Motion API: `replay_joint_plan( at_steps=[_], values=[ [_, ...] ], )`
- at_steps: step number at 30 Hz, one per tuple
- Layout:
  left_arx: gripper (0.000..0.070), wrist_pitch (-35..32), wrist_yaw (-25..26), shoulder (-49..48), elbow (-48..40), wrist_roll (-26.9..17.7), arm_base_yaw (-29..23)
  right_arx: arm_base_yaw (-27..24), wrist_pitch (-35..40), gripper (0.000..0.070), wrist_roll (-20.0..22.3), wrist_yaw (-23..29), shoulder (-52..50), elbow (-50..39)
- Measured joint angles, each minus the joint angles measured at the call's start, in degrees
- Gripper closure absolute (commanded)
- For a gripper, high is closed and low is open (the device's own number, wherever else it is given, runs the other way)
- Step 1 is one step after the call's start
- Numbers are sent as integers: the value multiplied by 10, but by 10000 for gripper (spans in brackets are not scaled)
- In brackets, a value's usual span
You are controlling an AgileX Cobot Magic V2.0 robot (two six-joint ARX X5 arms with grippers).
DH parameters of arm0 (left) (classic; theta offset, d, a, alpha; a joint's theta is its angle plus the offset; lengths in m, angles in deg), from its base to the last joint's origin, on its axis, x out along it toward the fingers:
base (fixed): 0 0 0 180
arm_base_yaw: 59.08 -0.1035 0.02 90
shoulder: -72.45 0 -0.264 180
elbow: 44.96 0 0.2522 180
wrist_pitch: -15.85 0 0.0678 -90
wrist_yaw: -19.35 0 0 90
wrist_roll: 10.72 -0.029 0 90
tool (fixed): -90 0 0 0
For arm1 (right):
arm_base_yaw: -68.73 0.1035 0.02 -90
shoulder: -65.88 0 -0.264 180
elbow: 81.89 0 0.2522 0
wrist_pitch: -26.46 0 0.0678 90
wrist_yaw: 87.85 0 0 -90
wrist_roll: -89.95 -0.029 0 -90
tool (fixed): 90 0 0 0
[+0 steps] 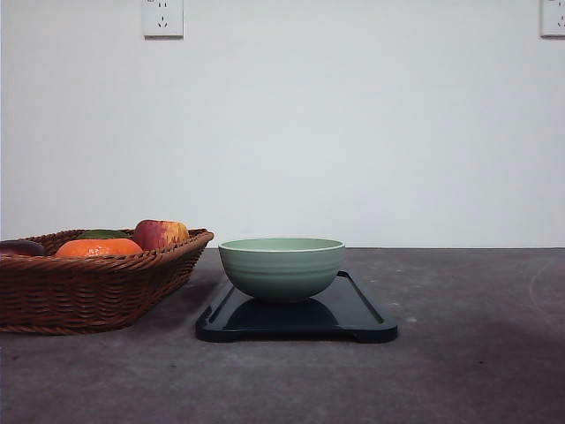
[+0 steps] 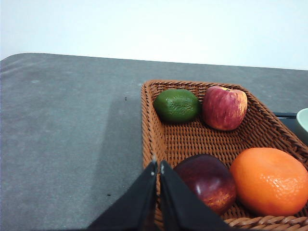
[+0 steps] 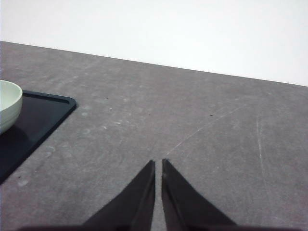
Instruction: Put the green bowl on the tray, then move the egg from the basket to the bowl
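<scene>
The green bowl [image 1: 281, 268] stands upright on the dark tray [image 1: 364, 323] at mid-table. Left of the tray, close beside it, sits the brown wicker basket [image 1: 88, 291]. No egg shows among the fruit in it; the egg is hidden or out of view. In the left wrist view my left gripper [image 2: 158, 163] is shut on nothing, its tips over the basket [image 2: 183, 139] rim near a dark red fruit [image 2: 207, 180]. My right gripper [image 3: 159, 161] is shut and empty over bare table, to the right of the tray [image 3: 41, 115] and the bowl [image 3: 7, 103].
The basket holds a green lime [image 2: 177, 105], a red apple [image 2: 224, 108], an orange [image 2: 269, 180] and the dark red fruit. A white wall with two outlets [image 1: 162, 18] rises behind the grey table [image 1: 468, 300].
</scene>
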Motion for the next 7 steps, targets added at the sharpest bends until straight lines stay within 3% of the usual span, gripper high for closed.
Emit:
replay_joint_plan(
  at_steps=[7],
  values=[
    [700,0,0,0,0,0,0,0,0,684,0,0,0,0]
  ],
)
